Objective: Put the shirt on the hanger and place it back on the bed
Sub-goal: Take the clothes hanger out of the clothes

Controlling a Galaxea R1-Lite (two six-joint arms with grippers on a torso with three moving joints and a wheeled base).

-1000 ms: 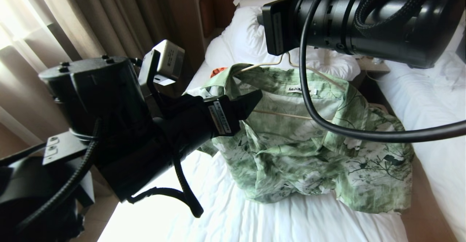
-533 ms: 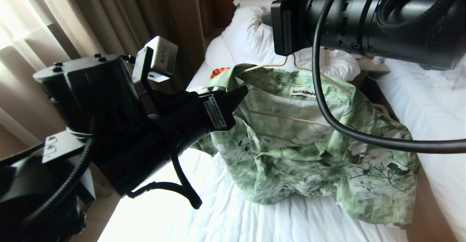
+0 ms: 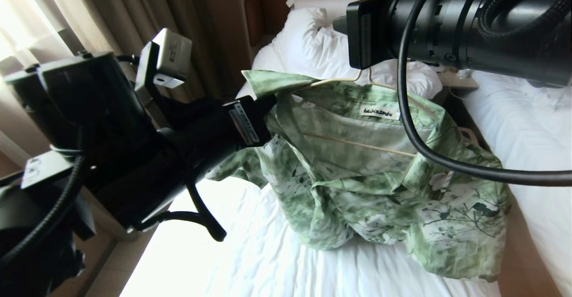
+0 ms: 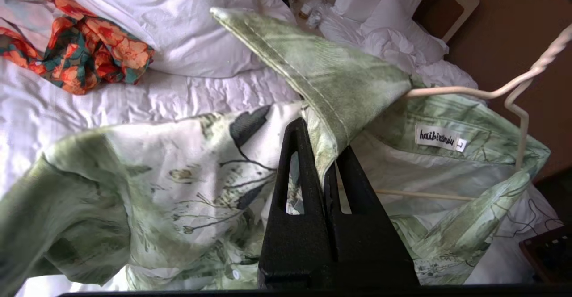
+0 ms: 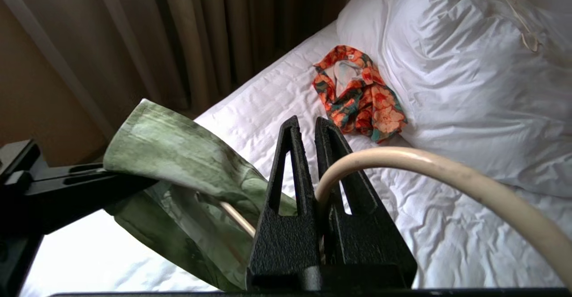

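Note:
The light-green flowered shirt (image 3: 357, 176) hangs partly draped over the cream wire hanger (image 3: 357, 143), its lower half bunched on the bed (image 3: 268, 252). My left gripper (image 4: 322, 154) is shut on the shirt's collar edge (image 4: 321, 64) and holds that corner up at the shirt's left side (image 3: 268, 105). My right gripper (image 5: 308, 125) is shut on the hanger's curved hook (image 5: 424, 163), held up over the pillows; in the head view its fingertips stick out left of the gripper's black body. The hanger's left shoulder runs under the lifted collar (image 5: 178, 154).
An orange-and-dark-green garment (image 5: 362, 96) lies by the big white pillow (image 3: 308, 38). A dark headboard (image 3: 277, 11) stands behind it. Curtains (image 3: 111, 20) hang along the left of the bed. A second white bed (image 3: 527, 123) is on the right, past a narrow gap.
My left gripper went from open to shut on the collar and drew it left and up. The right arm with the hanger shifted slightly right. The lifted collar now covers the orange garment in the head view.

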